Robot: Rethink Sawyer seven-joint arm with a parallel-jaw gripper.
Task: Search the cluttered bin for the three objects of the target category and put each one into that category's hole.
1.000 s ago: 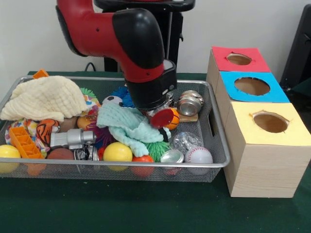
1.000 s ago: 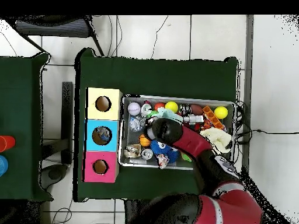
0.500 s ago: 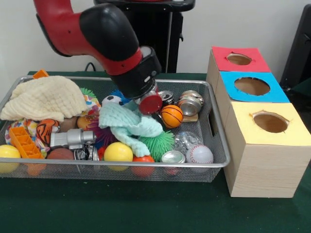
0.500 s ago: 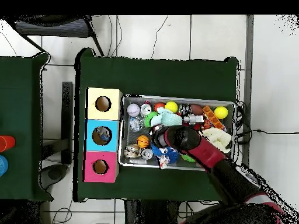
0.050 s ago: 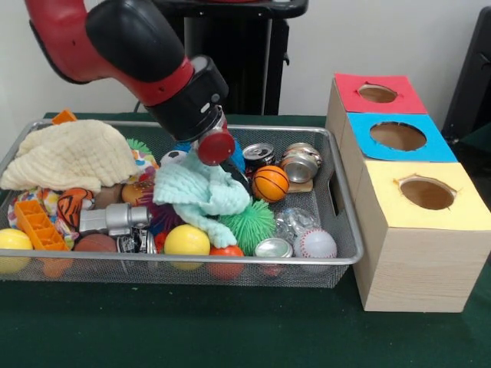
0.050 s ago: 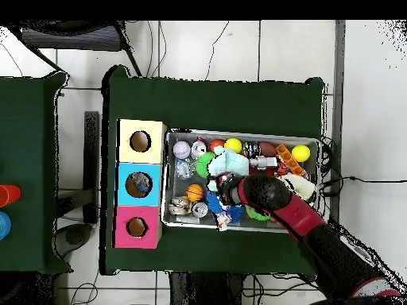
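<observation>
Wire mesh bin on the green bench holds a jumble of toys, cloths and cans. At its left end, well left of the pincer, lies a cream cloth, with an orange plastic piece and a yellow ball in front of it. The pincer, on the red and black arm, hangs over the middle of the bin, right above a mint-green cloth; whether it is spread or pressed together cannot be told. Just right of the pincer are a small basketball and metal cans. Nearer the camera sits a baseball. Farther right, outside the bin, stand three boxes with holes on top: red, blue, yellow.
</observation>
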